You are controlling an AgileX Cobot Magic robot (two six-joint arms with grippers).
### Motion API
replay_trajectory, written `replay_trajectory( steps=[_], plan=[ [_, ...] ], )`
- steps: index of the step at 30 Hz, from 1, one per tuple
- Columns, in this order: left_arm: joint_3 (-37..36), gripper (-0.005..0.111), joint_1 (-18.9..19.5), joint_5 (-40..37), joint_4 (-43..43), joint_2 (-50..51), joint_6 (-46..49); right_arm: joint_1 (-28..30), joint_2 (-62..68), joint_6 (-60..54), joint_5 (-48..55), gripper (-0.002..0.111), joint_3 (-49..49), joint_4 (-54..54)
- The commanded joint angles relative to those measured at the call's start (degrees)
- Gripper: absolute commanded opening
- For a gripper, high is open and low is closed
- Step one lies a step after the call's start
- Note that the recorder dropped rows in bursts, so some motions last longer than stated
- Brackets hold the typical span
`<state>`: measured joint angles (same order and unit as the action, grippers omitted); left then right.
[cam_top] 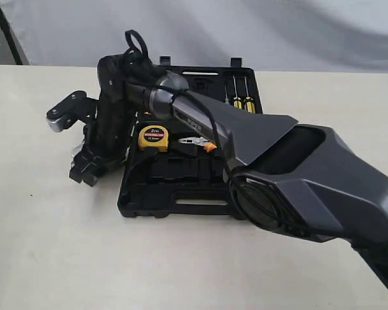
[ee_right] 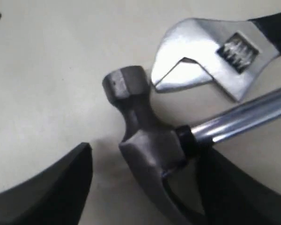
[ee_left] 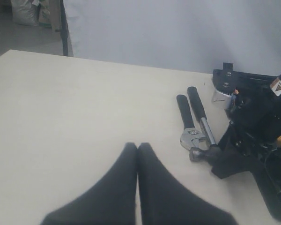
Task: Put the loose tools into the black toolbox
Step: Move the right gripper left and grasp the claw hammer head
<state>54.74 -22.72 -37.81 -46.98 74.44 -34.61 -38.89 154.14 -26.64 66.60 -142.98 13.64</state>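
The steel claw hammer (ee_right: 147, 145) lies on the table with its head between the two fingers of my right gripper (ee_right: 145, 157), which is closing around it. The silver adjustable wrench (ee_right: 210, 56) lies right beside the hammer head. From the left wrist view, the wrench (ee_left: 189, 126) and hammer (ee_left: 202, 119) lie side by side left of the black toolbox (ee_left: 227, 78). My left gripper (ee_left: 137, 146) is shut on nothing above bare table. In the exterior view the right gripper (cam_top: 85, 168) is down at the left of the open toolbox (cam_top: 149, 205), hiding both tools. The tape roll is out of view.
A yellow tape measure (cam_top: 153, 137) and orange-handled pliers (cam_top: 197, 143) sit in the toolbox, with yellow-handled screwdrivers (cam_top: 240, 98) in its far half. The right arm (cam_top: 278, 168) stretches across the case. A white wall backs the table.
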Motion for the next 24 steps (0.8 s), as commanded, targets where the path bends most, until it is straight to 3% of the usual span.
replay_trajectory(
  steps=[1,3,14,21,24],
  plan=[
    [-0.53,0.001,0.19,0.97,0.78,-0.46,-0.59,-1.38,0.82,-1.64,3.37,0.03,0.13,0.19],
    [-0.53,0.001,0.19,0.97,0.78,-0.46,-0.59,-2.0,0.3,-1.64,3.37,0.0,-0.73,0.19],
    [-0.53,0.001,0.19,0.97,0.78,-0.46,-0.59,-6.25,-4.83,10.91,3.37,0.0,-5.42,5.23],
    [-0.53,0.001,0.19,0.97,0.78,-0.46,-0.59,-12.04,-3.31,9.5,3.37,0.0,-4.89,5.8],
    [-0.53,0.001,0.19,0.97,0.78,-0.46,-0.59,-13.02,-2.48,12.8,3.37,0.008,-4.89,5.65]
  ],
)
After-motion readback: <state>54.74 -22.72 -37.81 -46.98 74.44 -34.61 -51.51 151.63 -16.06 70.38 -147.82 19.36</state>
